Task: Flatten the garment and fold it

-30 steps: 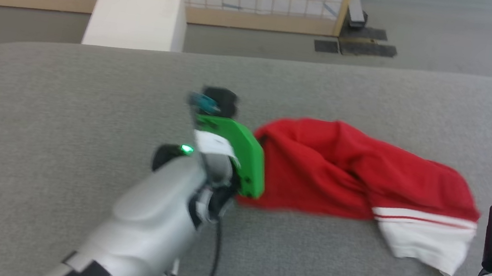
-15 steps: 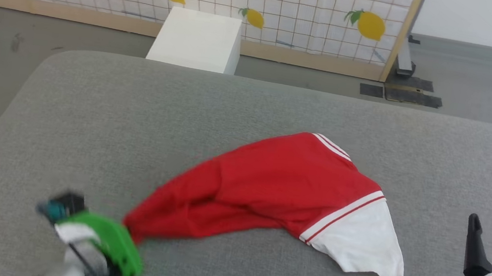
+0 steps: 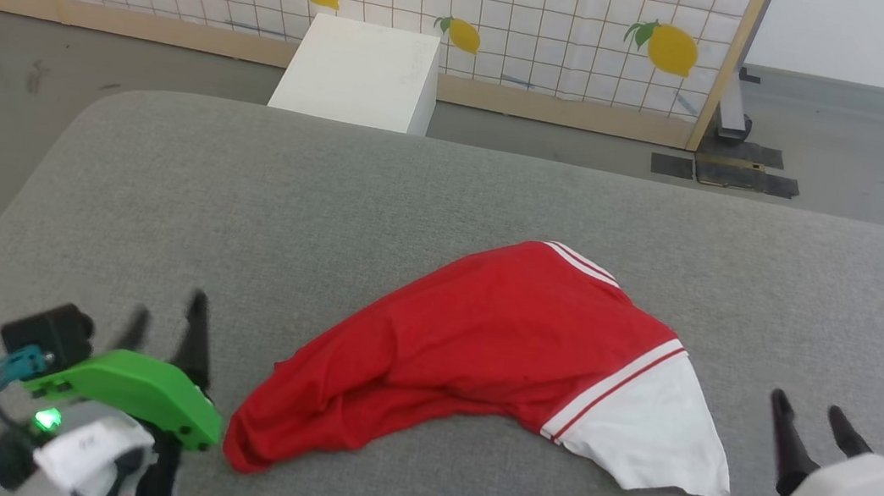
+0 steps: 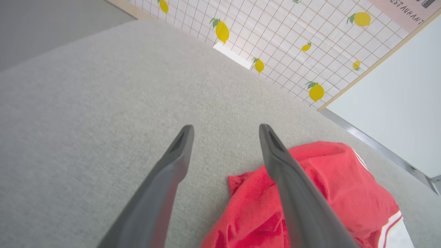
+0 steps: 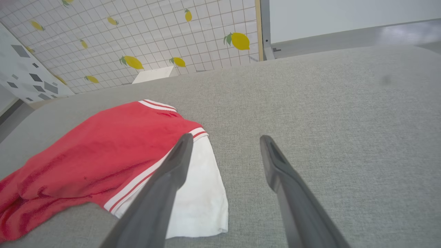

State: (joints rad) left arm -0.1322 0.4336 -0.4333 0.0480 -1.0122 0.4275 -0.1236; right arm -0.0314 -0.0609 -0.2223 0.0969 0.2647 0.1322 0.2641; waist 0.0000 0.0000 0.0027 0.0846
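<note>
Red garment [image 3: 480, 347] lay bunched on the tabletop [image 3: 331, 182], white sleeve [image 3: 649, 429] toward the right gripper [image 3: 805, 405], crumpled end just beside the left gripper [image 3: 168, 307]. Both grippers were empty, fingers spread wide. Best bet: pinch opposite ends low, pull apart evenly.

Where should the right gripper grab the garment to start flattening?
Probably the white sleeve of the garment, at its hem corner, approached from the robot's right by the right gripper. It lies flat, nearest that gripper; the red body is bunched, so a pinch there may catch several layers.
</note>
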